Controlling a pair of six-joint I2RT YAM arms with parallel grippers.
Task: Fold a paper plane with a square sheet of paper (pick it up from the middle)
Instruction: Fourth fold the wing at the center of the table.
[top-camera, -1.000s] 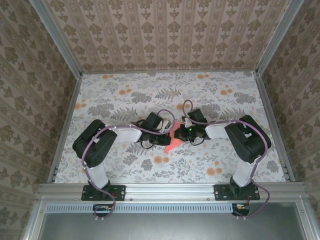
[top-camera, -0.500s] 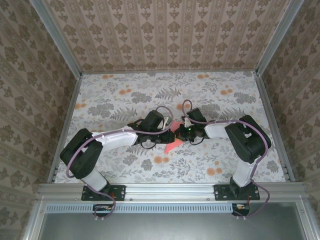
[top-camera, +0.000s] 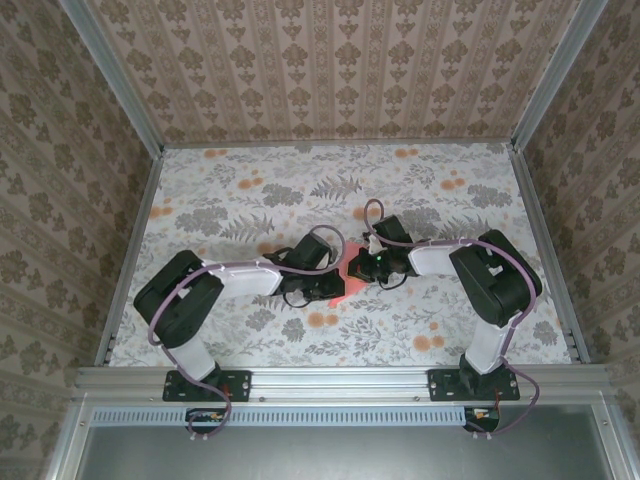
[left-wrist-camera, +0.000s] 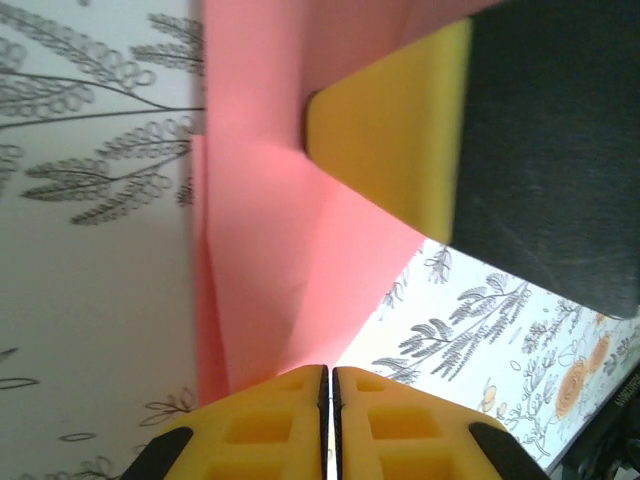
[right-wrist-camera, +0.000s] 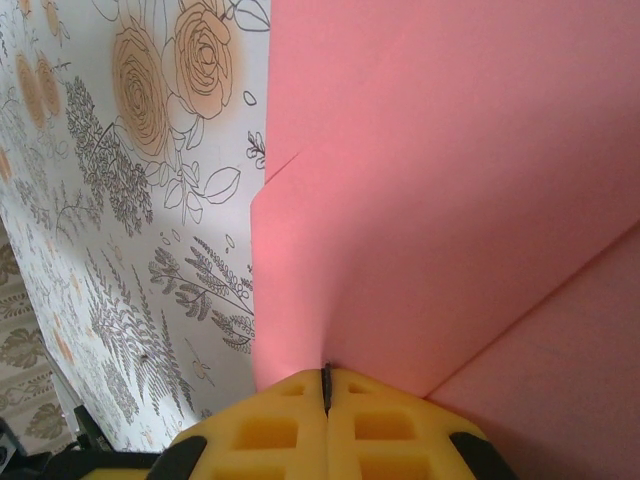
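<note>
The right hand (right-wrist-camera: 326, 380) pinches the folded salmon-pink paper sheet (top-camera: 338, 288); its point, I think, faces me.

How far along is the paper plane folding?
Done: the pink paper already shows diagonal folds. In hand: only the right gripper is shut on it. Left: no finished dart shape yet, so probably more folds.

Nothing here can be read: the pink paper (right-wrist-camera: 450, 180) ahead of the right gripper (right-wrist-camera: 326, 375) is plain, and the table (right-wrist-camera: 150, 250) beside it carries only printed flowers.
</note>
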